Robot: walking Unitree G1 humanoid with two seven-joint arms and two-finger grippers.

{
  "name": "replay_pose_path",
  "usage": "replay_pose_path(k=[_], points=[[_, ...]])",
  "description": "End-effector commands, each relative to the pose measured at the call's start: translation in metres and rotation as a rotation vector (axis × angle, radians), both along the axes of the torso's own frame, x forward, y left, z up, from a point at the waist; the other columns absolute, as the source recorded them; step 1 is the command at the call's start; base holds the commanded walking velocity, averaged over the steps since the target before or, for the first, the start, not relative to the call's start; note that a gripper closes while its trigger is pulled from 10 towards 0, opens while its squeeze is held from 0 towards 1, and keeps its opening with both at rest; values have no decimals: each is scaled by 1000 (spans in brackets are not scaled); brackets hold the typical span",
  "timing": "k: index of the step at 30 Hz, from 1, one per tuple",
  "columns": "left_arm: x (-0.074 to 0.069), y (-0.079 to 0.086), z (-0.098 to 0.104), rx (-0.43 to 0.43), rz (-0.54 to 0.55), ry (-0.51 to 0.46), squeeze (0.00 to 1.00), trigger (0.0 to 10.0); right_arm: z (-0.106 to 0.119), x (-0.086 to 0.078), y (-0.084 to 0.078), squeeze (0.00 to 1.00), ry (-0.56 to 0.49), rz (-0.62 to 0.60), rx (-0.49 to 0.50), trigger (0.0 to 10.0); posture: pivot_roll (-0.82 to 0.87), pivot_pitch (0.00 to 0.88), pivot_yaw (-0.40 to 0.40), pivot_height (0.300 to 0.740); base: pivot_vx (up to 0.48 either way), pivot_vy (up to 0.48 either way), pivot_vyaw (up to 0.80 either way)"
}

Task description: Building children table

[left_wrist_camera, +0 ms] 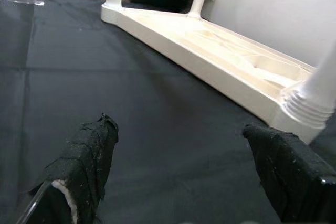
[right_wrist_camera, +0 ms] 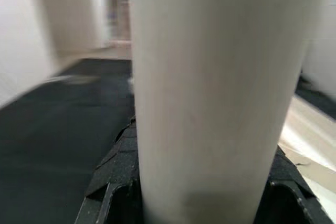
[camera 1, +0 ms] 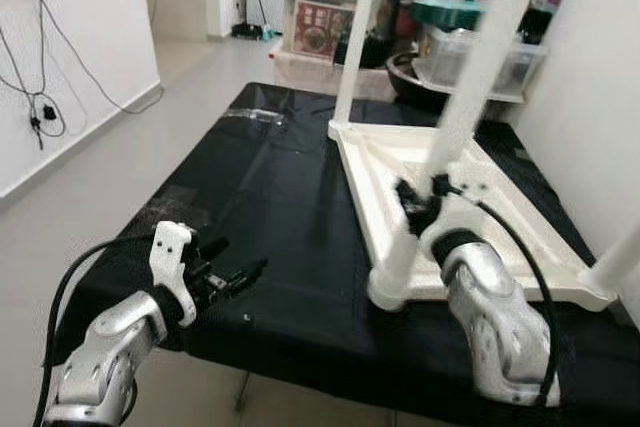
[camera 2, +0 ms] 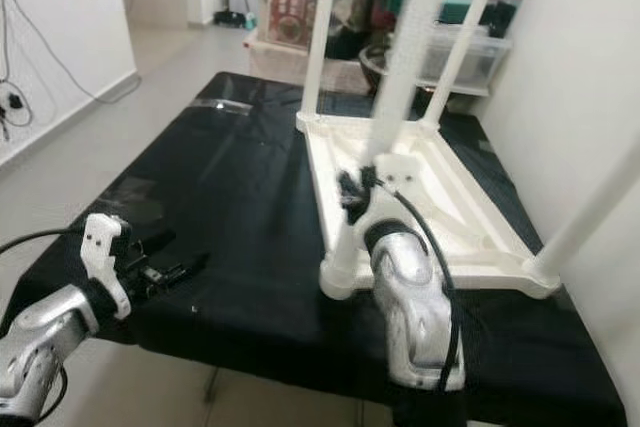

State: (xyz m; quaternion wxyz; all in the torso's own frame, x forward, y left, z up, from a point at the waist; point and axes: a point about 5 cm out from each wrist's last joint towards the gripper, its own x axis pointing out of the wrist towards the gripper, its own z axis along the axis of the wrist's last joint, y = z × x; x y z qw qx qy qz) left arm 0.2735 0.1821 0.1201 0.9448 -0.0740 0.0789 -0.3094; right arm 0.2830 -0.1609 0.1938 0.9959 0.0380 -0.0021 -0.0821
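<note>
1. Our right gripper (camera 1: 425, 197) is closed around a white table leg (camera 1: 478, 87); in the right wrist view the leg (right_wrist_camera: 215, 93) fills the gap between the two black fingers (right_wrist_camera: 113, 177), touching both.
2. That leg stands tilted, leaning away from us, with its lower end at the near corner (camera 1: 392, 287) of the white tabletop (camera 1: 400, 162).
3. The tabletop lies upside down on the black cloth (camera 1: 270, 197) that covers the big table, its ribbed underside facing up.
4. Another white leg (camera 1: 355, 47) stands upright at the far left corner, one more (camera 2: 460, 42) rises at the far right corner, and another (camera 2: 590, 212) slants up from the near right corner.
5. Our left gripper (camera 1: 235, 277) hovers over the near left part of the cloth, well apart from the tabletop, its fingers (left_wrist_camera: 86, 166) spread wide with nothing between them.
6. In the left wrist view we see the long edge of the tabletop (left_wrist_camera: 210, 61) ahead and the ridged base of a leg (left_wrist_camera: 310, 108) close to one finger.
7. Beyond the table stand plastic storage boxes (camera 1: 315, 12), one with an orange lid; a white wall (camera 1: 590, 77) runs along the right and cables (camera 1: 40, 97) hang on the wall at left.
</note>
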Motion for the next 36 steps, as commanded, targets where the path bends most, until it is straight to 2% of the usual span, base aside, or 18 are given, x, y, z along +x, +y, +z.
replay_pose_path(k=[1, 5, 6, 9, 10, 11, 13, 15, 17, 18, 19, 20, 23, 30, 31, 32, 33, 36], points=[[1, -6, 0, -2, -13, 2, 0, 10000, -18, -7, -19, 0, 106, -145, -27, 0, 91, 0, -99, 740, 0, 0, 0], [5, -7, 1, -4, -17, 1, 0, 10000, -20, -7, -10, 0, 127, -147, -12, 0, 85, 0, -89, 740, 0, 0, 0], [6, -7, 1, -3, -19, 1, 0, 10000, -20, -4, -5, 0, 137, -102, 2, 10000, 84, 0, -89, 740, 0, 0, 0], [7, -7, 2, -1, -22, 0, 0, 10000, -17, -1, 1, 0, 121, -41, 38, 10000, 85, 0, -90, 740, 0, 0, 0], [7, -7, 2, -1, -23, -1, 0, 10000, -13, -1, 2, 98, 90, -20, 59, 10000, 85, 0, -90, 740, 0, 0, 0], [7, -7, 2, -1, -24, -1, 0, 10000, -9, 1, 7, 1000, 72, 70, 120, 10000, 85, 0, -90, 740, 0, 0, 0], [7, -7, 2, 0, -24, -1, 0, 10000, -6, 3, 10, 1000, 60, 137, 163, 10000, 90, 0, -88, 740, 0, 0, 0], [7, -7, 2, 1, -25, 0, 0, 10000, 5, 8, 13, 1000, 14, 362, 208, 10000, 90, 0, -85, 740, 0, 0, 0], [7, -7, 2, 1, -25, 0, 0, 10000, 5, 8, 13, 1000, 14, 362, 208, 10000, 90, 0, -85, 740, 0, 0, 0], [9, -7, 3, 2, -24, -4, 0, 10000, 26, 15, -6, 0, -93, 594, 232, 10000, 98, 0, -96, 740, 0, 0, 0], [9, -7, 3, 2, -24, -4, 0, 10000, 26, 15, -6, 0, -93, 594, 232, 10000, 98, 0, -96, 740, 0, 0, 0], [10, -7, 3, 2, -22, -6, 0, 10000, 34, 16, -14, 0, -130, 676, 242, 10000, 98, 0, -96, 740, 0, 0, 0], [11, -6, 3, 6, -17, -12, 0, 10000, 42, 19, -29, 0, -181, 808, 139, 10000, 108, 0, -106, 740, 0, 0, 0], [8, -7, 1, 6, -17, -11, 0, 10000, 33, 15, -14, 0, -159, 1006, 52, 10000, 131, 0, -121, 740, 0, 0, 0], [8, -7, 1, 7, -22, -11, 0, 10000, 25, 12, -3, 0, -135, 1076, 7, 3529, 137, 0, -123, 740, 0, 0, 0], [8, -7, 1, 7, -22, -11, 0, 10000, 25, 12, -3, 0, -135, 1076, 7, 3529, 137, 0, -123, 740, 0, 0, 0], [9, -8, 1, 11, -28, -14, 0, 10000, 11, 7, 12, 0, -83, 1191, -49, 0, 140, 0, -124, 740, 0, 0, 0], [10, -7, 2, 14, -30, -15, 0, 10000, 5, 6, 12, 0, -60, 1246, -49, 0, 142, 0, -120, 740, 0, 0, 0]])
